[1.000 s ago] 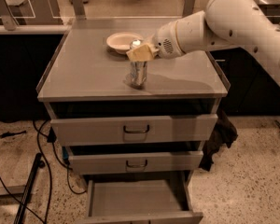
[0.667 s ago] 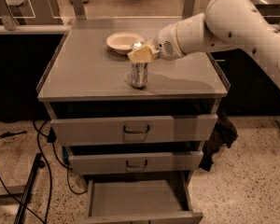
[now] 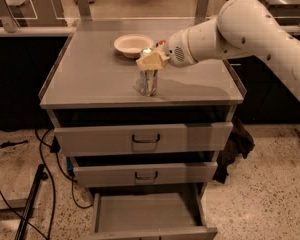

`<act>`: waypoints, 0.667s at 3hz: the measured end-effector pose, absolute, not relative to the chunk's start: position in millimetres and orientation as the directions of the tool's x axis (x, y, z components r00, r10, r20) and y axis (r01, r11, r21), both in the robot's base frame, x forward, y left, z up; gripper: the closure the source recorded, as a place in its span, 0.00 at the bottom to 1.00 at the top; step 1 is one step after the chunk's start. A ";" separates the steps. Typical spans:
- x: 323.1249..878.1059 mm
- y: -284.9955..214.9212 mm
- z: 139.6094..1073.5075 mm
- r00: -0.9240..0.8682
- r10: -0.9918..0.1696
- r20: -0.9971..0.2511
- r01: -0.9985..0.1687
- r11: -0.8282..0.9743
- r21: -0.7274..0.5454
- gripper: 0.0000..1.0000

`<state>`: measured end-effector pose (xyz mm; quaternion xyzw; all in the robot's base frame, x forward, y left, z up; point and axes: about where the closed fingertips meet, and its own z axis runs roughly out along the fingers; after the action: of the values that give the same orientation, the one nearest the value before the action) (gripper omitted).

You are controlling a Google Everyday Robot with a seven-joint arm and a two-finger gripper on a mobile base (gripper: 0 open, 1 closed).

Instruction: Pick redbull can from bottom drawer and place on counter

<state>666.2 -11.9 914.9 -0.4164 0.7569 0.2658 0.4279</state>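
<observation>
The redbull can (image 3: 148,82) stands upright on the counter (image 3: 95,79), near the middle of its front half. My gripper (image 3: 151,61) reaches in from the right on the white arm and is shut around the can's upper part, with the can's shiny top showing just above the yellowish fingers (image 3: 150,62). The can's base rests on the counter. The bottom drawer (image 3: 147,215) is pulled out below, and its tray looks bare inside.
A pale bowl (image 3: 133,45) sits on the counter just behind the can. The two upper drawers (image 3: 145,139) with dark handles are slightly open. Black cables (image 3: 45,184) trail on the floor at the left. A dark cloth (image 3: 235,144) hangs at the cabinet's right side.
</observation>
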 end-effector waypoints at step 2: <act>666.2 -11.9 914.9 -0.287 -0.403 -0.869 -0.858 0.512 0.046 0.58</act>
<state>666.2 -11.9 914.9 -0.4164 0.7569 0.2658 0.4279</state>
